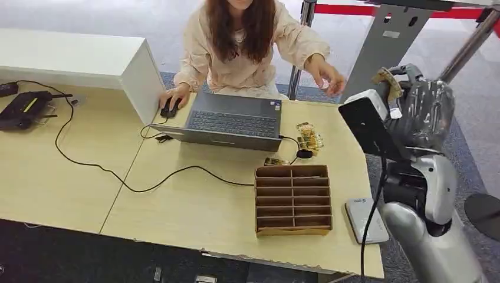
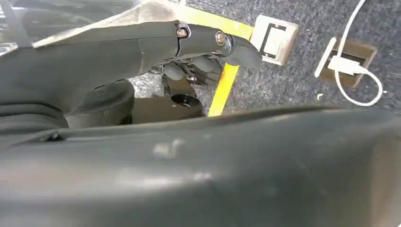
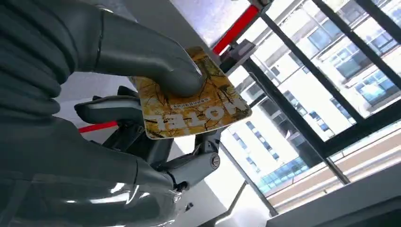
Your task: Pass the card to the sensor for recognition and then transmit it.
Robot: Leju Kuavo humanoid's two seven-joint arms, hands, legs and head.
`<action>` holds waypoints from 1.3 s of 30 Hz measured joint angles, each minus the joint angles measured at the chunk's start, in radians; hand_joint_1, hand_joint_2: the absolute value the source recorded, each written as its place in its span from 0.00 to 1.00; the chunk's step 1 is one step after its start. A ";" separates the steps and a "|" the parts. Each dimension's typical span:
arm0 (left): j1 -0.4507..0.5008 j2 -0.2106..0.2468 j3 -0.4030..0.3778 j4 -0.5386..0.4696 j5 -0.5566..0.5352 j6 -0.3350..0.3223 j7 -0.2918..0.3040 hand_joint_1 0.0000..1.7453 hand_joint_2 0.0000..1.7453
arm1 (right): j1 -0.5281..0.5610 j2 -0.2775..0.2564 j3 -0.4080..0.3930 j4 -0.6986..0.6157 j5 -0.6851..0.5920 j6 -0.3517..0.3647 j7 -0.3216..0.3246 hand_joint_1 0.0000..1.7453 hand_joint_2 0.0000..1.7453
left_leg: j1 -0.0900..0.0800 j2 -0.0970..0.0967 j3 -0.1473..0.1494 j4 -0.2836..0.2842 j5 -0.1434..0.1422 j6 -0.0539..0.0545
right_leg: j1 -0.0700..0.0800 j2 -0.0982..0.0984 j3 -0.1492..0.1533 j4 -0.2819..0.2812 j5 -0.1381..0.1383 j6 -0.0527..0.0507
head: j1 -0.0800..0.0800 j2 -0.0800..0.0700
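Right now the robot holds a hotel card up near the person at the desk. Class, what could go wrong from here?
1. The right hand pinches the card with only its thumb over one part; most of it juts free, so it might slip or twist.
2. The person's hand reaches close to the raised hand; a fast move could bump it.
3. The sensor lies at the table edge beside the robot's arm; lowering the arm might knock it off.
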 joint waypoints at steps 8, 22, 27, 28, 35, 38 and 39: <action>-0.001 0.000 0.000 0.000 0.000 -0.019 -0.012 0.00 0.00 | -0.077 0.042 0.094 0.110 -0.044 -0.052 -0.014 1.00 1.00 | 0.000 0.000 -0.001 0.000 0.000 0.000 | 0.000 0.000 0.000 0.000 0.000 0.000 | 0.000 0.000; 0.000 -0.002 0.000 0.000 0.005 -0.048 -0.019 0.00 0.00 | -0.107 0.118 0.183 0.304 -0.080 -0.115 -0.052 1.00 1.00 | 0.000 0.000 -0.001 0.000 0.000 0.000 | 0.000 0.000 -0.001 0.000 0.000 0.000 | 0.000 0.000; 0.000 -0.004 -0.001 0.000 0.003 -0.051 -0.017 0.00 0.00 | -0.112 0.142 0.198 0.358 -0.097 -0.127 -0.064 0.98 1.00 | 0.000 0.000 -0.001 0.000 0.000 0.000 | 0.000 0.000 -0.001 0.000 0.000 0.000 | 0.000 0.000; 0.001 -0.005 -0.001 0.000 0.003 -0.051 -0.017 0.00 0.00 | -0.113 0.146 0.201 0.367 -0.099 -0.130 -0.068 0.89 1.00 | 0.000 0.000 -0.001 0.000 0.000 0.000 | 0.000 0.000 -0.001 0.000 0.000 0.000 | 0.000 0.000; 0.001 -0.006 -0.001 0.000 0.003 -0.051 -0.017 0.00 0.00 | -0.118 0.164 0.216 0.416 -0.126 -0.148 -0.080 0.00 1.00 | 0.000 0.000 -0.001 0.000 0.000 0.000 | 0.000 0.000 -0.002 0.000 0.000 0.000 | 0.000 0.000; 0.001 -0.007 -0.001 0.000 0.004 -0.051 -0.017 0.00 0.00 | -0.119 0.171 0.223 0.429 -0.149 -0.172 -0.097 0.00 1.00 | 0.000 0.000 -0.001 0.000 0.000 0.000 | 0.000 0.000 -0.002 0.000 0.000 0.000 | 0.000 0.000; 0.001 -0.007 -0.001 0.000 0.005 -0.051 -0.017 0.00 0.00 | -0.119 0.171 0.225 0.431 -0.151 -0.178 -0.101 0.00 1.00 | 0.000 0.000 -0.001 0.000 0.000 0.000 | 0.000 0.000 -0.002 0.000 0.000 0.000 | 0.000 0.000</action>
